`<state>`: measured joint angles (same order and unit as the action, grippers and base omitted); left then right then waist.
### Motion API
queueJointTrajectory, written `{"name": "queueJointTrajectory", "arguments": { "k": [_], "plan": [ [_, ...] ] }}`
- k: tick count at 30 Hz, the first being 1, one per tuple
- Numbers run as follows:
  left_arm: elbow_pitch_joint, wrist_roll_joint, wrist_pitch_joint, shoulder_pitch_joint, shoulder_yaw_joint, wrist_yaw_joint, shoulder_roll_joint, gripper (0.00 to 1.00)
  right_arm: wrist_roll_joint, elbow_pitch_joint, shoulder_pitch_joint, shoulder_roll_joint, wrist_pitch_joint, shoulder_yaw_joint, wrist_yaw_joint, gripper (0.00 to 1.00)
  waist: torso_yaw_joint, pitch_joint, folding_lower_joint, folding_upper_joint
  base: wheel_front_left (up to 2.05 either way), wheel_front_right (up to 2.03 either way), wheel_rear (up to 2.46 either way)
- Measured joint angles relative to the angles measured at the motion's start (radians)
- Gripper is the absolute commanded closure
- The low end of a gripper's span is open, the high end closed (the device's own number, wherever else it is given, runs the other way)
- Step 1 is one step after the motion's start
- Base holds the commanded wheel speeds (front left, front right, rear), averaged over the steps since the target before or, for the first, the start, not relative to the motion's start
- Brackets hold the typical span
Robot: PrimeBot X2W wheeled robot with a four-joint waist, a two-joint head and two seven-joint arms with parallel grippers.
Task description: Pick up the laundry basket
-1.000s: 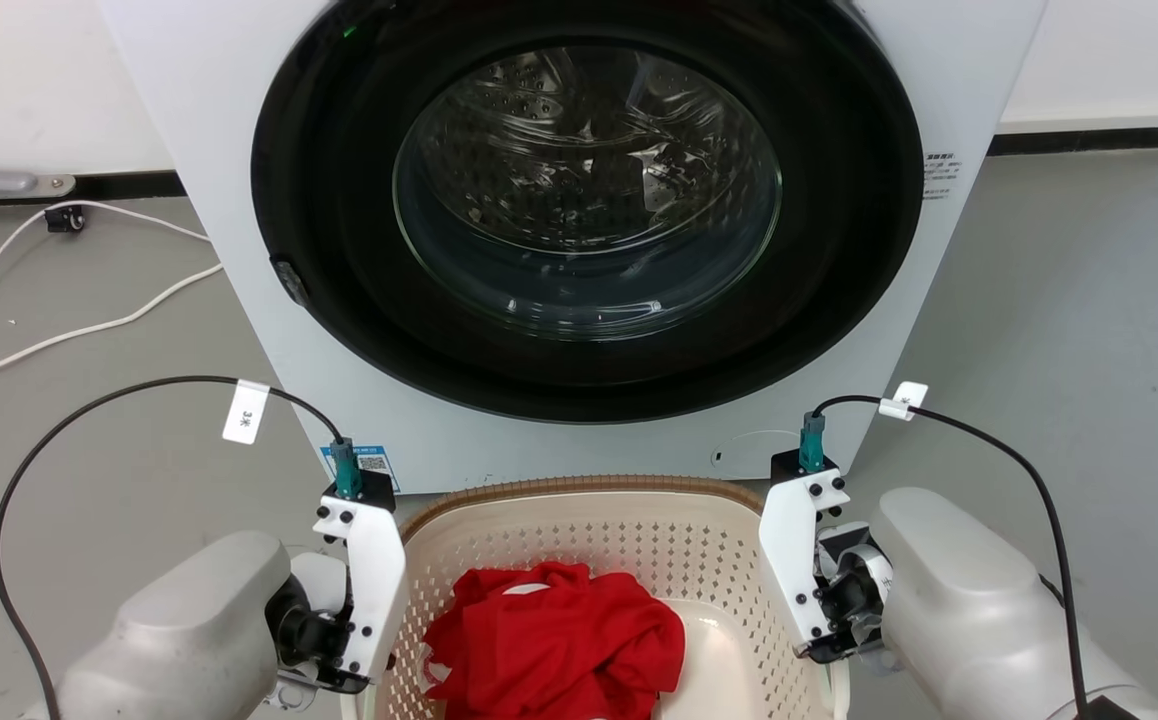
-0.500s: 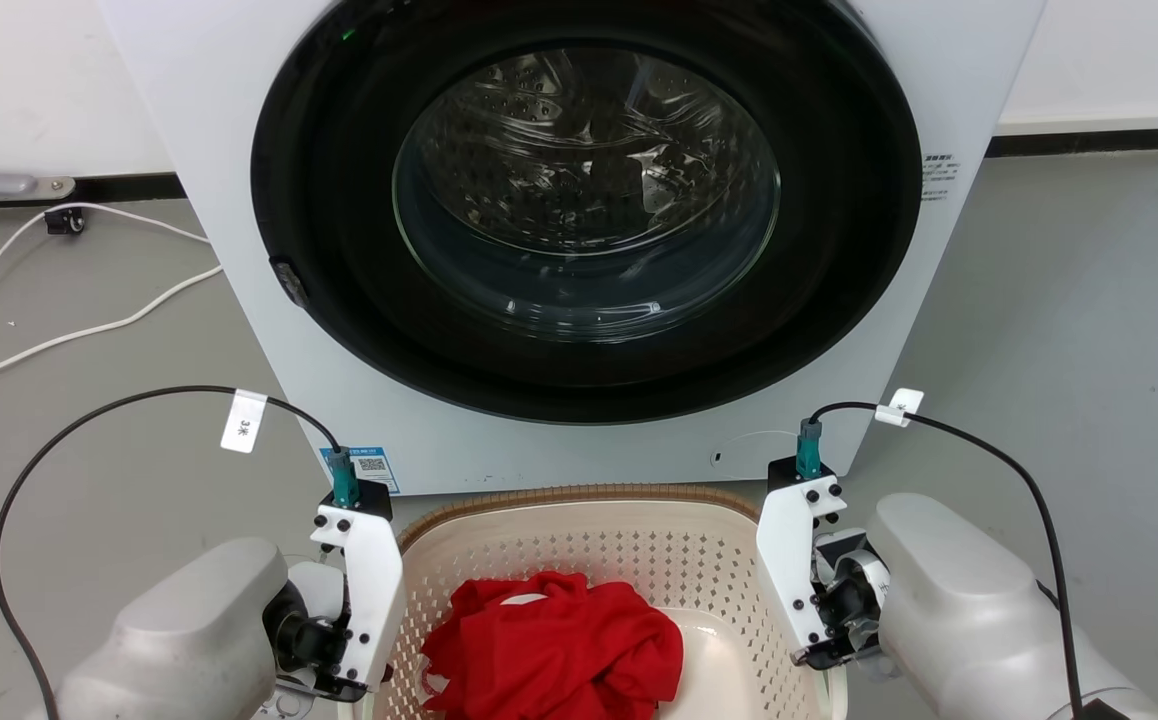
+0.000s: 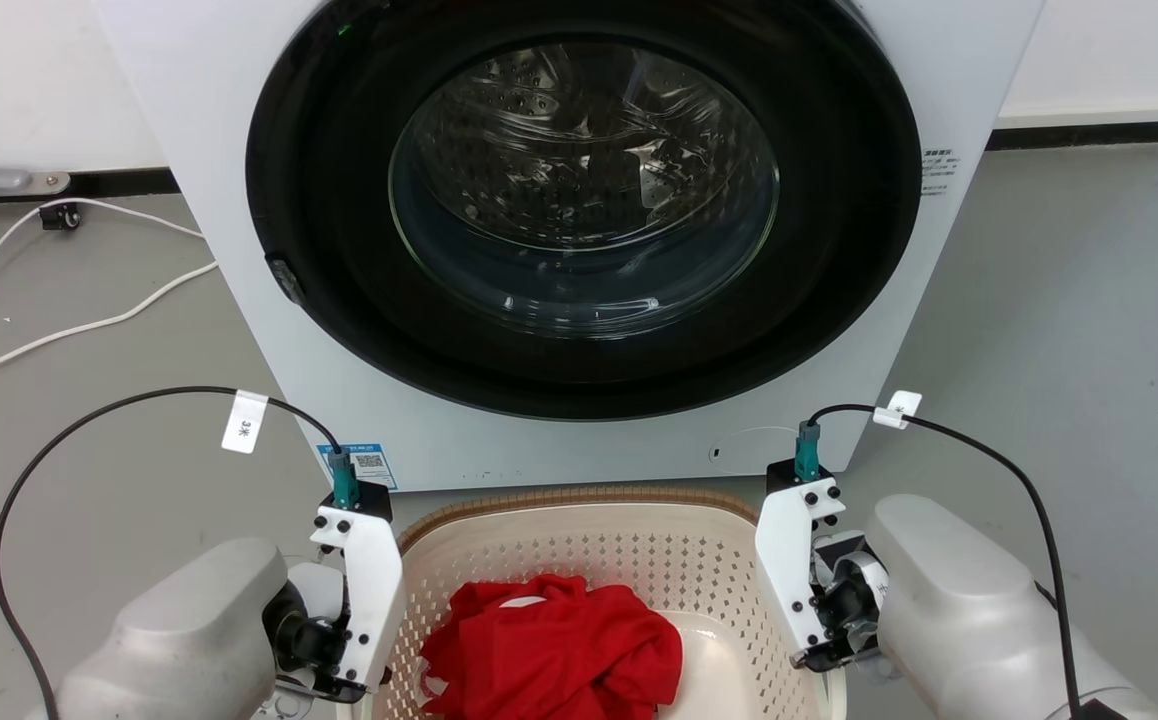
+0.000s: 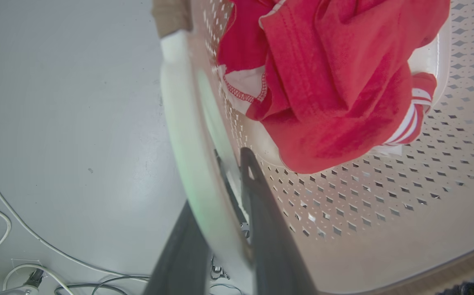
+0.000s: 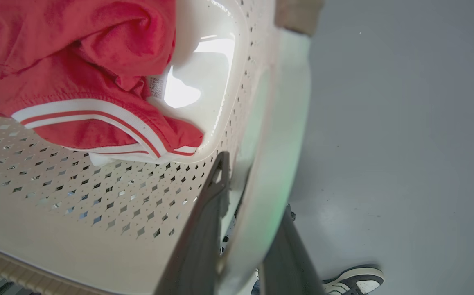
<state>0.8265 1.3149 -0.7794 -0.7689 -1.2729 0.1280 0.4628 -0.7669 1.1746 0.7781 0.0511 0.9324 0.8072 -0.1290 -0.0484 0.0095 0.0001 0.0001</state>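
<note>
Clamping opposite side handles, your left gripper and right gripper hold the laundry basket between them; lift evenly.

The laundry basket sits upright, low in my head view: cream perforated walls, brown woven-look rim. Grounded or lifted, I can't tell.

The grey floor carries a washing machine by the wall; white cables lie to its left.
</note>
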Motion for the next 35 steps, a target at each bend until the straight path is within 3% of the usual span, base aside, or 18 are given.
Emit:
{"name": "queueJointTrajectory", "arguments": {
  "k": [35],
  "plan": [
    [0.008, 0.010, -0.006, -0.010, -0.003, 0.000, -0.002, 1.00, -0.044, 0.007, 0.020, 0.000, -0.003, 0.044, 0.000, 1.00, -0.002, 0.008, 0.0000, 0.0000, 0.00, 0.00, 0.00]
  ]
}}
